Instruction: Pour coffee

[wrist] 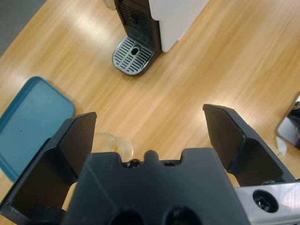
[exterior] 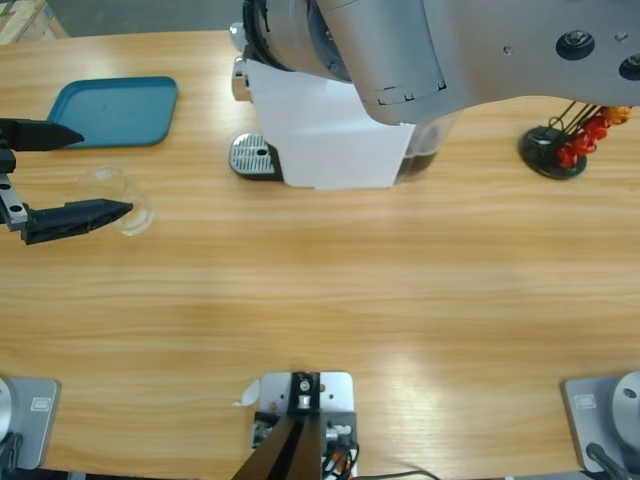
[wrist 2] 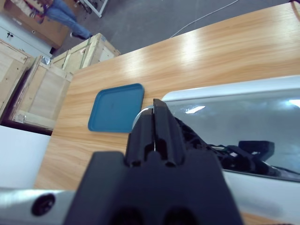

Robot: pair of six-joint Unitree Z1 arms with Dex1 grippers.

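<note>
The left gripper [exterior: 95, 172] enters the high view at nine o'clock with its jaws spread wide and holding nothing; a clear glass tumbler [exterior: 112, 195] lies between them on the table [exterior: 330, 290]. No coffee shows in it; it looks empty. It is probably light, slick and breakable, so a gentle squeeze across its side wall seems right. At eleven o'clock lies an empty blue tray [exterior: 112, 110]. At twelve o'clock stands the white coffee machine [exterior: 325, 125], its drip grate [exterior: 252, 155] bare, a dark layer low in its rear tank [exterior: 425, 160]. The right gripper [wrist 2: 157, 129] hangs over the machine's top, jaws pressed together, holding nothing
</note>
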